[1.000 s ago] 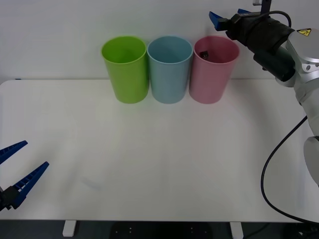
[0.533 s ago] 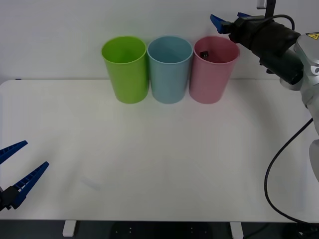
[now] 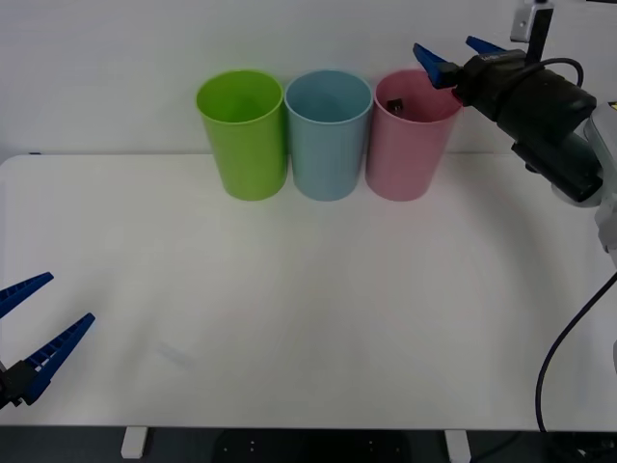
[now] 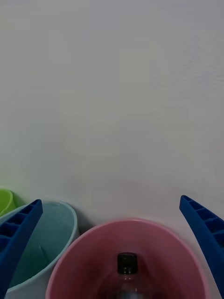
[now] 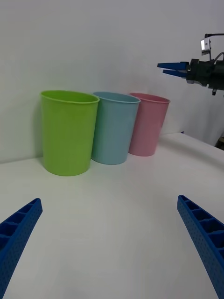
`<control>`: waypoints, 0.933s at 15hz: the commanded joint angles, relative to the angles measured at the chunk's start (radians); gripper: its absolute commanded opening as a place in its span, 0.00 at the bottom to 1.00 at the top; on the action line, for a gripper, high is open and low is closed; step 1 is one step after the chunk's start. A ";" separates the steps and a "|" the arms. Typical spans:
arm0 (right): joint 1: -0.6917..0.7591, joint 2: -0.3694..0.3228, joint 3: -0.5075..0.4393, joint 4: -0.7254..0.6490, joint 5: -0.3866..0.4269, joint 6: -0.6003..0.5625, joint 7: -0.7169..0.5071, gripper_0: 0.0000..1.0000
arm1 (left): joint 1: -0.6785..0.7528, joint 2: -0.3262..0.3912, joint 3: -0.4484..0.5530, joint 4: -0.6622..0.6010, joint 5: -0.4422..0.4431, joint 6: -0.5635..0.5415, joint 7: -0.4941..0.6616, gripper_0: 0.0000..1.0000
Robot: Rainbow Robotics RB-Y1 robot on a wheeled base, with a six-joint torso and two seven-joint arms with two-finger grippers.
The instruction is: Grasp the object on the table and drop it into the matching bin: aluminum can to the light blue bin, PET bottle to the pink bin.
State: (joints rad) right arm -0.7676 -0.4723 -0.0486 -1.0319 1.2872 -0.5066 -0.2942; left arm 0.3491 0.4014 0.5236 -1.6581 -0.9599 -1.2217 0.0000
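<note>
With the bottle already seen inside the pink bin, below the spread fingers of the right gripper, the rim could be knocked if that gripper is lowered, while the left gripper is parked open.

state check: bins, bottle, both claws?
Bottle: inside the pink bin, cap up.
Pink bin: upright, holds the bottle.
Blue bin: upright, nothing seen inside.
Green bin: upright, nothing seen inside.
Right claw: open, empty, above the pink bin's right rim.
Left claw: open, empty, at the table's near left edge.
</note>
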 commanded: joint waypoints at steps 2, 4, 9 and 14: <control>0.122 -0.008 -0.010 -0.152 -0.006 -0.012 -0.007 1.00 | 0.000 0.000 0.000 0.000 0.000 0.000 0.000 1.00; 0.185 -0.017 -0.022 -0.218 -0.008 -0.032 -0.007 1.00 | 0.000 0.000 0.000 0.000 0.000 0.000 0.000 1.00; 0.321 -0.020 -0.102 -0.346 -0.008 -0.138 -0.002 1.00 | 0.000 0.000 0.000 0.000 0.000 0.000 0.000 1.00; 0.481 -0.032 -0.149 -0.482 -0.049 -0.171 0.020 1.00 | 0.000 0.000 0.000 0.000 0.000 0.000 0.000 1.00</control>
State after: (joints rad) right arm -0.3101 -0.4998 -0.1914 -1.4958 1.2483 -0.6715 -0.2798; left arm 0.3491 0.4014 0.5236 -1.6581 -0.9599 -1.2217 0.0000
